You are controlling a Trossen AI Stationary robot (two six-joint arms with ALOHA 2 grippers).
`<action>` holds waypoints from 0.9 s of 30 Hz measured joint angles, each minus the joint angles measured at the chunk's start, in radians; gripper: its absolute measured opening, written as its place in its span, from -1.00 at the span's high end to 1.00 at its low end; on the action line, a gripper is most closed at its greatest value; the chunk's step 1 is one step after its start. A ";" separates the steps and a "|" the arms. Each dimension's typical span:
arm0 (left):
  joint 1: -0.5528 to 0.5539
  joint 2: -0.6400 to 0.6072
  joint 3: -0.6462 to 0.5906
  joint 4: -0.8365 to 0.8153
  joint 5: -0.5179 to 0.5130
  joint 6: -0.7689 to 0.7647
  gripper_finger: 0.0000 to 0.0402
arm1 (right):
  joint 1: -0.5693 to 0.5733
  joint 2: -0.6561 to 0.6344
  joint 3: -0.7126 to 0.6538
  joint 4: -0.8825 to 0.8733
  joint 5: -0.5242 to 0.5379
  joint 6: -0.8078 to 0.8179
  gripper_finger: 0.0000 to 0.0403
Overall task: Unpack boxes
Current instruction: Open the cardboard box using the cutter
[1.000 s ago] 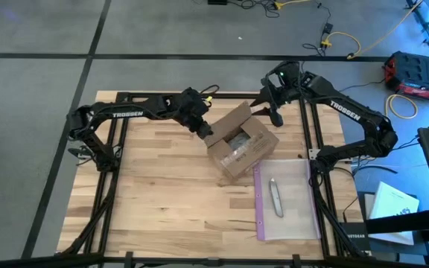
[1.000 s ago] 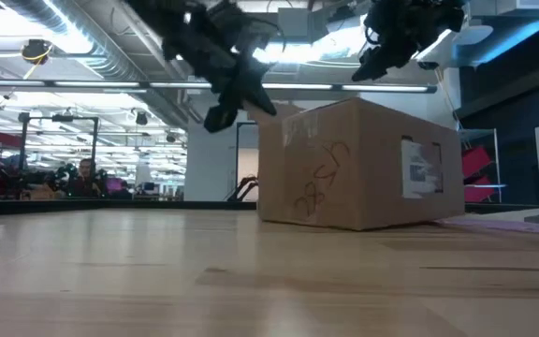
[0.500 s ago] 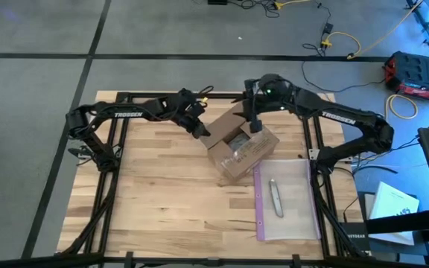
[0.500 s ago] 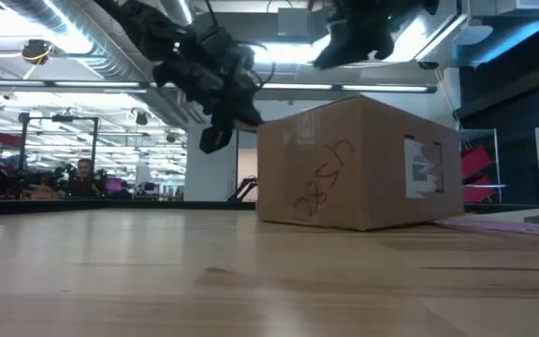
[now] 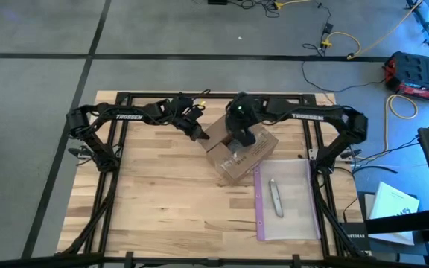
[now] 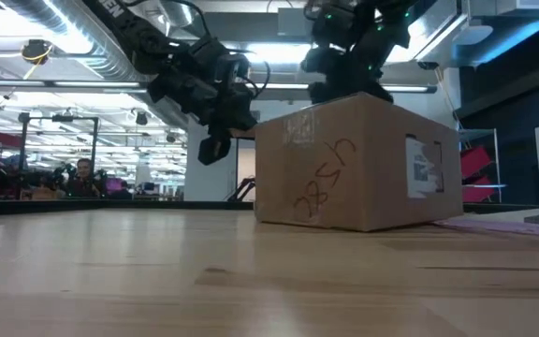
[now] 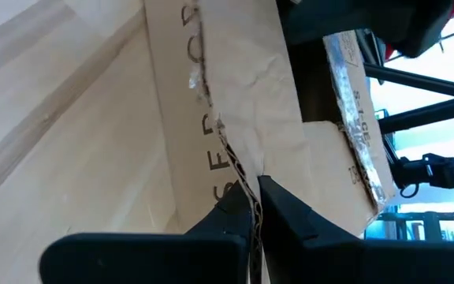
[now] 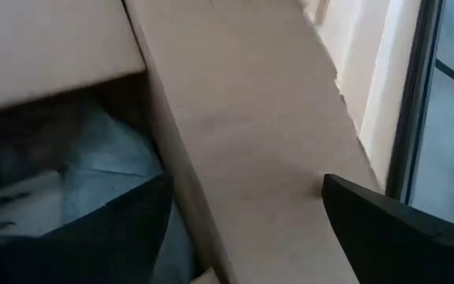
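A brown cardboard box (image 5: 250,155) stands open on the table's middle, resting on its bottom (image 6: 344,220); pale wrapped contents (image 8: 69,189) lie inside. My left gripper (image 5: 199,135) sits at the box's left side, shut on a flap with black lettering (image 7: 211,150). My right gripper (image 5: 243,141) hangs open over the box's open top. In the right wrist view one of its fingers (image 8: 93,229) is over the contents and the other (image 8: 400,229) beyond a cardboard flap (image 8: 251,158); I see no touch. My left gripper pinches the free edge of the lettered flap (image 7: 239,170) between its two fingers, one layer of cardboard. The fingers come from the table's left, slanting down. The flap stands out from the box's left side, and the box stays on the table.
A clear plastic bag with a purple zip edge (image 5: 289,212) lies right of the box toward the near edge, with a small grey knife-like tool (image 5: 275,197) on it. Black frame rails (image 5: 118,186) run along the table's left and right sides. Bare wood (image 5: 170,208) lies near left.
My right gripper has swung from behind the box's far right corner toward the table's left and down, and now hangs over the open top. My left gripper has sunk a little, still shut on the flap. The box has stayed in place.
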 joint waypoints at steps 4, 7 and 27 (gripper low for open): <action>0.000 0.001 -0.002 0.011 0.009 0.001 1.00 | 0.015 0.025 0.000 0.016 0.032 -0.020 -0.35; 0.000 0.001 -0.004 0.029 0.013 0.002 1.00 | 0.020 0.026 0.000 0.014 0.038 -0.027 -0.16; 0.079 0.002 0.001 0.004 0.000 0.242 -0.34 | 0.019 0.028 0.000 -0.001 0.026 -0.026 0.27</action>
